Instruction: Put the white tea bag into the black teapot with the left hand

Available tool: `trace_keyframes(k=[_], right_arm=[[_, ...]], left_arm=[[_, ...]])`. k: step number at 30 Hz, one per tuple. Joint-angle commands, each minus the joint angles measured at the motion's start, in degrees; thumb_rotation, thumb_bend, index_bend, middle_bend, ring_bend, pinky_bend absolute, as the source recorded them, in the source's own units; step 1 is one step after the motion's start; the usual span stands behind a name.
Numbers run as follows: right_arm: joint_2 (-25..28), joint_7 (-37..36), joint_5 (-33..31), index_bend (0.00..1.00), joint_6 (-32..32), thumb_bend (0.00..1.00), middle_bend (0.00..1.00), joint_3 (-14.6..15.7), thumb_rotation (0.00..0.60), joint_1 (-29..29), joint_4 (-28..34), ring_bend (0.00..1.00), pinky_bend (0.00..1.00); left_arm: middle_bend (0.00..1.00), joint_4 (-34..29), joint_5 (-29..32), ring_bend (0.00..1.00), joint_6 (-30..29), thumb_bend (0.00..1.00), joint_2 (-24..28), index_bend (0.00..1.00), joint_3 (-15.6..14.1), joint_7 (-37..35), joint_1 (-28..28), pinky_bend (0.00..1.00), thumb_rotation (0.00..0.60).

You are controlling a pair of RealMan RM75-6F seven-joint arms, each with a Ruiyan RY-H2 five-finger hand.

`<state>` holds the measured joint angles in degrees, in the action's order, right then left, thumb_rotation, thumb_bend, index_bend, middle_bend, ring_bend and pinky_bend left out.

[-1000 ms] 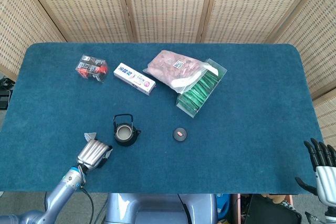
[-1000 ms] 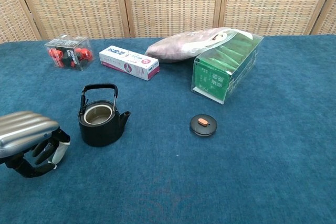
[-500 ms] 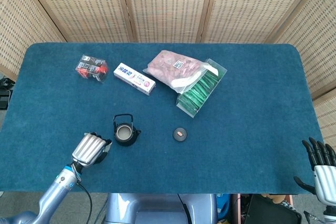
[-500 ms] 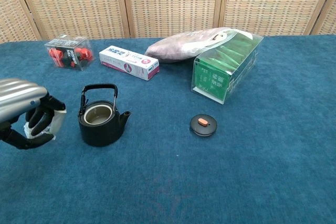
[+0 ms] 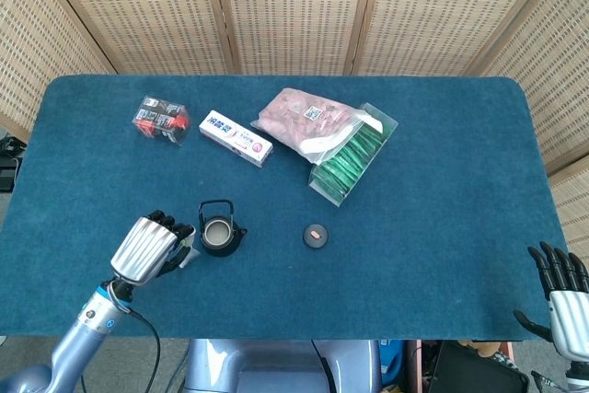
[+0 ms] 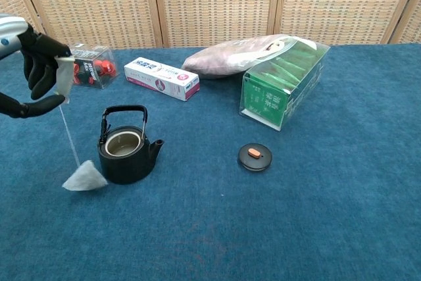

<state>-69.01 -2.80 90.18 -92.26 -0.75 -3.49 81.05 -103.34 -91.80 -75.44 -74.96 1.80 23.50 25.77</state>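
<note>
Beside the black teapot [image 6: 125, 152], your left robot hand [image 6: 41, 64] is pinching the white tea bag [image 6: 84, 178] string — it's dangling low, risking snagging the rim.

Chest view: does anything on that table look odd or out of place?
The black teapot has no lid on; a small black lid lies apart on the cloth to its right. A white tea bag dangles on its string from the left robot hand, hanging beside the pot rather than over its opening. Nothing looks spilled.
</note>
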Motion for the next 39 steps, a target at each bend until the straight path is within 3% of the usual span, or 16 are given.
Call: trace_keyframes(k=[1, 22, 39], right_arm=[[0.04, 0.06, -0.08, 0.09, -0.04, 0.07, 0.12, 0.01, 0.6, -0.09, 0.11, 0.0, 0.08], [-0.11, -0.05, -0.61, 0.09, 0.37, 0.07, 0.12, 0.22, 0.6, -0.47, -0.08, 0.0, 0.08], [-0.09, 0.01, -1.06, 0.09, 0.75, 0.07, 0.12, 0.12, 0.6, -0.53, -0.16, 0.0, 0.08]], left_arm=[[0.72, -0.48, -0.64, 0.6, -0.42, 0.57, 0.18, 0.66, 0.82, -0.61, 0.36, 0.51, 0.6], [0.72, -1.14, 2.0, 0.6, 1.96, 0.57, -1.68, 0.67, 7.49, -0.04, 4.7, 0.51, 0.6], [0.72, -0.17, 4.18, 0.6, 3.56, 0.58, -2.25, 0.66, 7.93, 0.66, 5.88, 0.51, 0.6]])
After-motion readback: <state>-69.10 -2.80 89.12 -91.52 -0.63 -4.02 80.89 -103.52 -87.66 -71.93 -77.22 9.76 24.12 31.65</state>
